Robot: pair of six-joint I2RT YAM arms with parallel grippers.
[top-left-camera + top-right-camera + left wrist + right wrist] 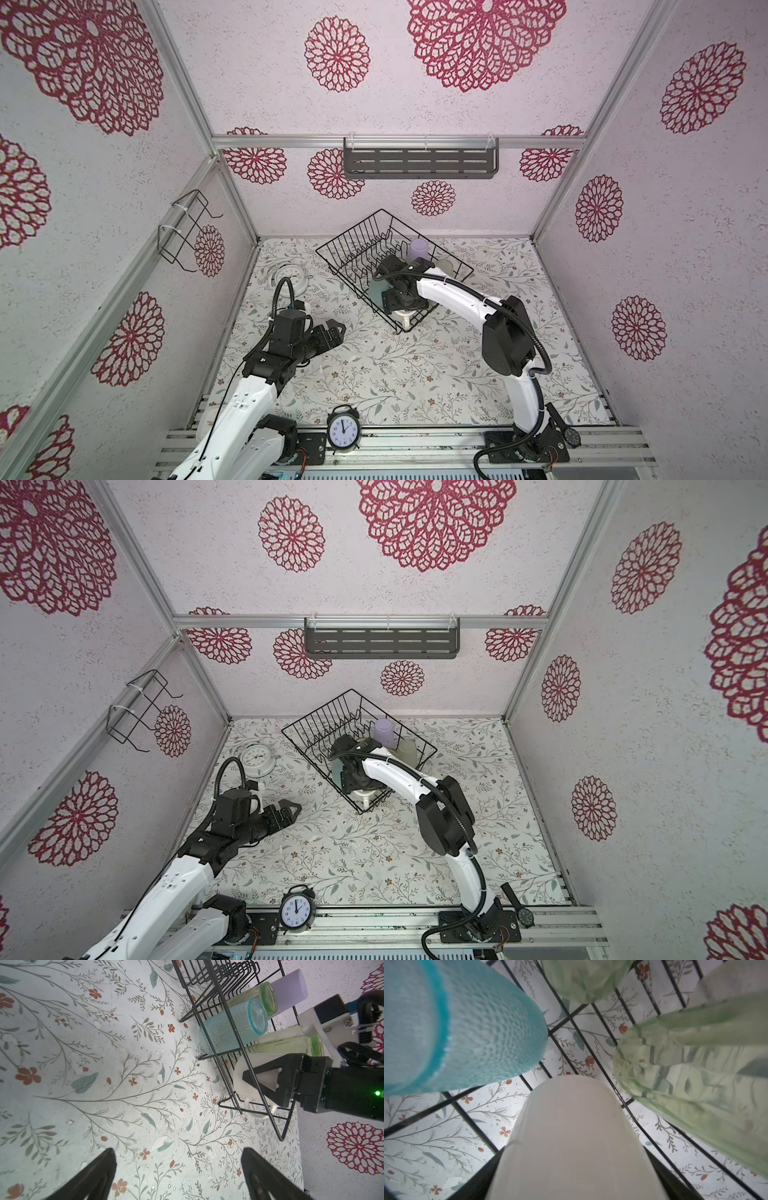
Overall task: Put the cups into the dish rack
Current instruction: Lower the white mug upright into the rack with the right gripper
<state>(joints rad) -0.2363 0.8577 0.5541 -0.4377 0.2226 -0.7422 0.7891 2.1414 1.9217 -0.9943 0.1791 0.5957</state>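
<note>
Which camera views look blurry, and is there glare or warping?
Right wrist view: light-blue dimpled tumbler, green translucent tumbler and white handled mug too close, soft. Left wrist view: sharp, glare washing out the floral table cover. Both top views: sharp, evenly lit, wide-angle stretch at edges.

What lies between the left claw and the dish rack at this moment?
Nothing. Only bare floral tabletop separates the open left claw from the dish rack. Both top views and the left wrist view show it.
</note>
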